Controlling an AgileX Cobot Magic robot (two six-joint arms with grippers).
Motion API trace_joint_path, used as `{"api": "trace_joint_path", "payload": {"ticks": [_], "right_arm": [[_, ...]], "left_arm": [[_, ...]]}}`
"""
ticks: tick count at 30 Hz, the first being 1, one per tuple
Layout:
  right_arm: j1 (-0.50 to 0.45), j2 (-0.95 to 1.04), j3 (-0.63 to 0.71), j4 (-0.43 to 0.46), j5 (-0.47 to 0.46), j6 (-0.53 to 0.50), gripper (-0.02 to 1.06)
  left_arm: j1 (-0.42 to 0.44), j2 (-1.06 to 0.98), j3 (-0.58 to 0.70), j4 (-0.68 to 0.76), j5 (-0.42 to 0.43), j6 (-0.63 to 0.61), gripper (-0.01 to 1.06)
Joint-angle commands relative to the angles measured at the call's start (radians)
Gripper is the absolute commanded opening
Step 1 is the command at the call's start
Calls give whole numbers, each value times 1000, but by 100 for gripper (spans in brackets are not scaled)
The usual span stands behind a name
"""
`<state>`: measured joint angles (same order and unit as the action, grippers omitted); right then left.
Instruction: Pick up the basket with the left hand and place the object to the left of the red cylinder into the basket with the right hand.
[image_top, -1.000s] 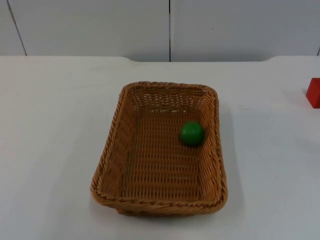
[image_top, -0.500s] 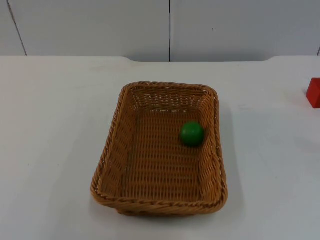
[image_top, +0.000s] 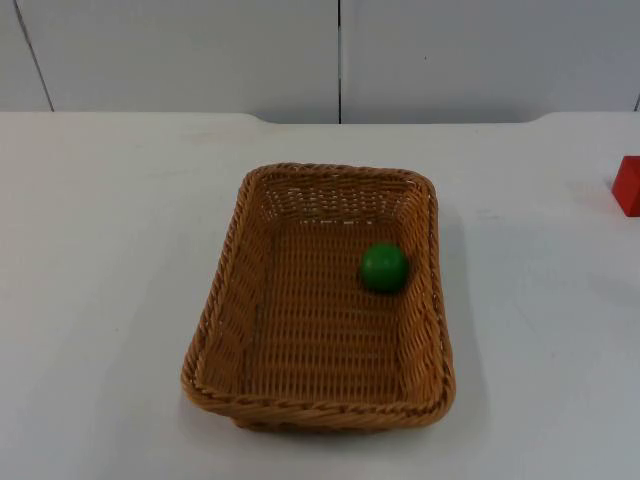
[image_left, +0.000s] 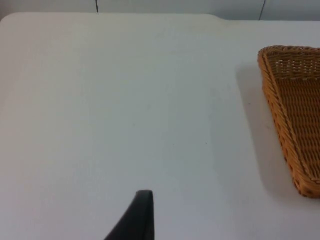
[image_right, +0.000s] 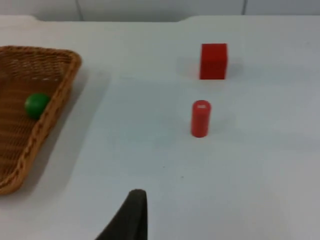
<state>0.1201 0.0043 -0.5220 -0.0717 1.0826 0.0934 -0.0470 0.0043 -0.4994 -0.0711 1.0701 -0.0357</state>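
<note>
Nothing on the table has moved since the earlier frames, as far as we can see: the basket (image_top: 320, 300) sits in the same spot on the table (image_top: 110, 260), and the green ball (image_top: 384, 267) lies where it lay, inside the basket against its right wall.

We read this as a task that looks finished. From the right wrist view, the red cylinder (image_right: 200, 118) stands upright on the table with a red cube (image_right: 214, 61) farther back, and the stretch of table between the cylinder and the basket is bare. The ball (image_right: 36, 105) rests in the basket there too, so we judge that it was the object to the cylinder's left and that it is now delivered. It likely sits at the wall because the woven floor lets it roll until something stops it.

The basket stands flat on the table, not lifted, well apart from either arm. The left gripper (image_left: 135, 220) hangs over bare table beside the basket's (image_left: 290, 115) left side, and the right gripper (image_right: 127, 217) hangs over bare table between the basket and the cylinder. Of each we see one black fingertip, so we cannot tell whether the fingers are spread or pressed together. The left arm seems to be waiting while the right one moves, both drawn back from the work.
</note>
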Motion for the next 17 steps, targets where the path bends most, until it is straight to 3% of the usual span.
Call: {"api": "trace_joint_path", "payload": {"ticks": [1,17], "right_arm": [[-38,-4,5,2,-4,1,105],[-57,-4,5,2,-4,1,105]], "left_arm": [[1,-4,5,6,1,-7,105],[23,-4,5,7,1,-7,105]]}}
